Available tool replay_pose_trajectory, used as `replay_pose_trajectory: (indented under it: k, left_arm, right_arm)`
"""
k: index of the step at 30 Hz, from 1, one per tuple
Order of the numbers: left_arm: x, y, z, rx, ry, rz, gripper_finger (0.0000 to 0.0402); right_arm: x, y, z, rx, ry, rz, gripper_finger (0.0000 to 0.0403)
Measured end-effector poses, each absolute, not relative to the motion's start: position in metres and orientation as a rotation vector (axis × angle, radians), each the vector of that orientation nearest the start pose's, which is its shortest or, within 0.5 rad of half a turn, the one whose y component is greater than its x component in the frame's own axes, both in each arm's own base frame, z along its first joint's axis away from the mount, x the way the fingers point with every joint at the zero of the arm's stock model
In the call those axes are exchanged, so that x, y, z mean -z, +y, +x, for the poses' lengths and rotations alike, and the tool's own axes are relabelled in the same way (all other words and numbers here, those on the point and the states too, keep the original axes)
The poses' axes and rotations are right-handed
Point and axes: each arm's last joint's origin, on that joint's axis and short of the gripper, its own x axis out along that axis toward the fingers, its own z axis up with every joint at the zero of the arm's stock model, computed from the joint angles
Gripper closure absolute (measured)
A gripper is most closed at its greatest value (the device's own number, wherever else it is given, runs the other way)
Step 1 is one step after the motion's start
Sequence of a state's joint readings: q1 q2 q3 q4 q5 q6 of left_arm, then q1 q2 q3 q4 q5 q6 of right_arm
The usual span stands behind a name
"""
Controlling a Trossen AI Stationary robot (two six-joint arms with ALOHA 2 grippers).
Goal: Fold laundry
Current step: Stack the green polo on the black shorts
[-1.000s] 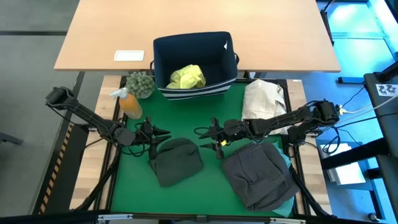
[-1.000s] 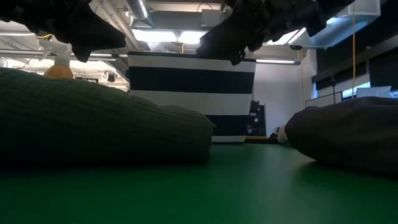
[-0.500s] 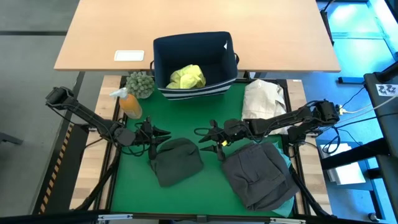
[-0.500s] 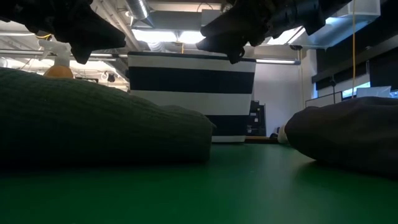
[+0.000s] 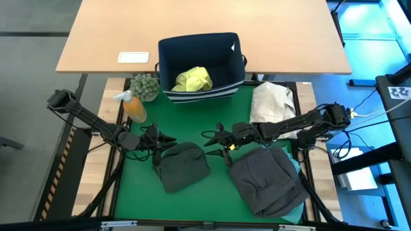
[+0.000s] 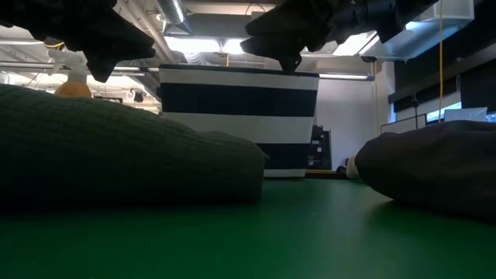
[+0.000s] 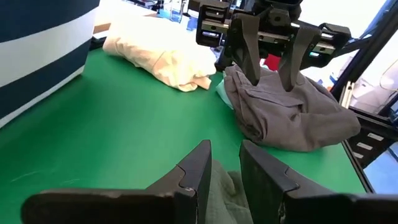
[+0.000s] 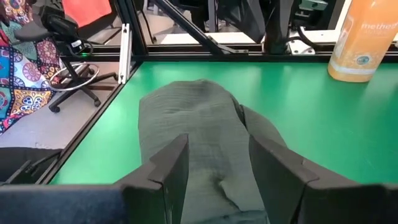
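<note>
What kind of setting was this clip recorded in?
Probably a robotics lab or workshop, not a home: a framed workbench with a green mat, exposed ceiling ducts and strip lights overhead, and an office chair with cables beside the bench.

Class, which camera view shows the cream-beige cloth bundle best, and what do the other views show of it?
The left wrist view: the cream-beige cloth bundle lies unobstructed on the green mat, folds visible, beside the grey garment. The high view shows it small and partly covered by the right arm at the mat's right edge. The low view shows only a sliver of it, and the right wrist view does not show it.
</note>
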State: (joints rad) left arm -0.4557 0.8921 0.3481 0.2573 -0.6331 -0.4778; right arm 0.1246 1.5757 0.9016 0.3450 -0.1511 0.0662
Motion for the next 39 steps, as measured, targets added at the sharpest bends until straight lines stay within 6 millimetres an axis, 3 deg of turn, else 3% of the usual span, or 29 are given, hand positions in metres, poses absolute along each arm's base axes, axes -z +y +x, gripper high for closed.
replay_pose_trajectory:
  k: [11, 22, 39]
  left_arm:
    - [-0.2078, -0.0648, 0.1712, -0.234, 0.193, -0.361, 0.0321]
    - [-0.2079, -0.0671, 0.1709, -0.169, 0.215, -0.344, 0.0321]
    - [-0.2082, -0.0661, 0.1707, -0.201, 0.203, -0.340, 0.0321]
  right_arm:
    - [-0.2297, 0.0468, 0.3379, -0.248, 0.356, 0.150, 0.0237]
    - [-0.2303, 0.0499, 0.3368, -0.363, 0.362, 0.147, 0.0237]
    - [-0.2235, 0.0497, 0.3337, -0.365, 0.443, 0.150, 0.0237]
